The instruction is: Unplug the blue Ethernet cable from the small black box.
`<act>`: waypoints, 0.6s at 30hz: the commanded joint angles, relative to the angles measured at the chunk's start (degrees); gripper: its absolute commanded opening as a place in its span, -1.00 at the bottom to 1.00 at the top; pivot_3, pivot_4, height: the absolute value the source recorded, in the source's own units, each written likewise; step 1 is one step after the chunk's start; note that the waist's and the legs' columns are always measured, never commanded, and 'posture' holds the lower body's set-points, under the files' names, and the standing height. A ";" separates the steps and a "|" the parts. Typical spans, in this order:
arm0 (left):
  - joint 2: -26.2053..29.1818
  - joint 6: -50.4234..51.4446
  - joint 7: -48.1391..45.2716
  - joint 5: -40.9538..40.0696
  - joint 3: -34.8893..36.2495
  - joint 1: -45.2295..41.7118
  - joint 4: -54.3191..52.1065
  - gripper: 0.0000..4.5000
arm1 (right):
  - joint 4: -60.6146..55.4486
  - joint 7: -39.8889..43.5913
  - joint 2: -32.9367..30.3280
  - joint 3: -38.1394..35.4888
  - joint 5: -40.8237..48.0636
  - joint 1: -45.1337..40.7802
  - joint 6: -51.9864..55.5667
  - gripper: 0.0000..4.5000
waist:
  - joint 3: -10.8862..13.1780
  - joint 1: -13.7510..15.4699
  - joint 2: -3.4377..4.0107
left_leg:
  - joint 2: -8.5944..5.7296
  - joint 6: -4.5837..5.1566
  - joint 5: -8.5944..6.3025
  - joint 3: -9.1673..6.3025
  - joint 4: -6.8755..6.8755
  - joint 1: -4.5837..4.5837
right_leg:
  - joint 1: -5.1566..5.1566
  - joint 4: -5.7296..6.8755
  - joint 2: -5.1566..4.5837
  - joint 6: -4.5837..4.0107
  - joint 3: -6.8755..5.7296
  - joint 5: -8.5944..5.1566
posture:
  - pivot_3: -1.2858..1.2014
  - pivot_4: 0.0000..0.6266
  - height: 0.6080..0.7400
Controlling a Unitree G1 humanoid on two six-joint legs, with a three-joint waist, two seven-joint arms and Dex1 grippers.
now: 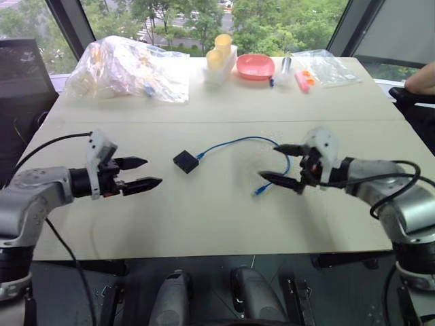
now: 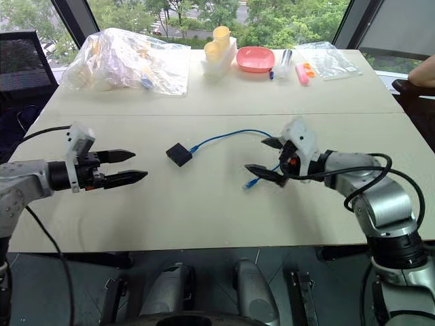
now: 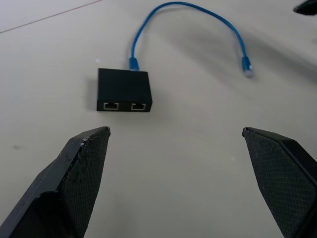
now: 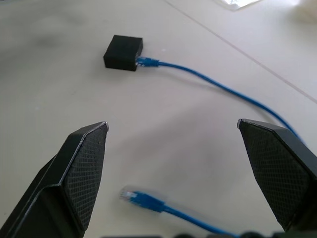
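1. small black box lies flat on the beige table, about mid-table, between the two grippers and nearer the left one
2. blue Ethernet cable is plugged into the box on the side facing the right arm; from there it arcs away toward the far side of the table, then curls back down to a free plug lying loose on the table
3. left wrist view shows two empty ports on the box face turned toward the left gripper, with the cable entering the opposite side
4. left gripper hovers over the table to the left of the box, pointing at it, fingers spread wide, holding nothing, clear gap to the box
5. right gripper sits to the right, over the cable's loop; fingers wide apart and empty, the free plug just beside the lower fingertip, contact not confirmed
6. far edge of the table: crumpled clear plastic bag, white holder with yellow cups, pink bowl, smaller clear bag
7. a person's arm shows at the right edge, past the table
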 commanded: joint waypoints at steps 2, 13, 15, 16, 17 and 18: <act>-0.33 -2.69 -0.28 1.56 -0.40 -0.70 1.58 0.98 | 1.02 1.06 1.37 2.16 -1.88 -2.82 -2.85 0.95 | 0.00 0.00 0.00 | 0.00 0.00 0.00 0.01 0.00 0.00 | 0.00 0.00 0.00 0.00 0.00 0.00 | 0.03 -0.52 1.00; -2.00 -1.87 2.26 1.29 0.99 2.54 -2.30 0.98 | 12.44 2.46 6.87 8.75 -9.63 -9.98 -9.74 0.95 | 0.00 0.01 0.00 | 0.01 0.00 0.00 0.02 0.01 -0.02 | -0.03 0.02 -0.02 0.01 0.01 0.02 | 0.03 -0.52 1.00; -2.26 -1.69 2.89 1.14 1.50 2.96 -2.82 0.98 | 15.04 2.48 8.27 9.92 -11.01 -11.69 -10.76 0.95 | 0.00 -0.04 0.01 | 0.01 0.00 0.00 0.01 0.01 -0.01 | -0.02 0.02 -0.01 0.00 0.01 0.02 | 0.03 -0.52 1.00; -2.33 -1.67 3.12 1.16 1.62 2.95 -2.84 0.98 | 16.07 2.61 8.88 10.29 -11.48 -12.43 -11.03 0.95 | 0.00 -0.02 0.00 | 0.01 0.00 0.00 0.03 0.01 -0.02 | -0.03 0.02 -0.01 -0.01 0.01 0.03 | 0.03 -0.52 1.00; -2.38 -1.81 3.28 1.35 1.67 2.78 -2.58 0.98 | 17.24 2.82 9.46 10.71 -12.03 -13.25 -11.40 0.95 | 0.00 0.00 0.00 | 0.01 0.00 0.00 0.03 0.01 -0.02 | -0.03 0.04 -0.01 -0.01 0.01 0.03 | 0.03 -0.52 1.00; -2.40 -2.05 3.42 1.54 1.70 2.62 -2.22 0.98 | 18.39 3.02 9.98 11.09 -12.54 -13.99 -11.79 0.95 | 0.00 -0.03 0.01 | 0.01 0.00 0.00 0.02 0.01 -0.02 | -0.03 0.04 -0.01 -0.01 0.01 0.03 | 0.03 -0.52 1.00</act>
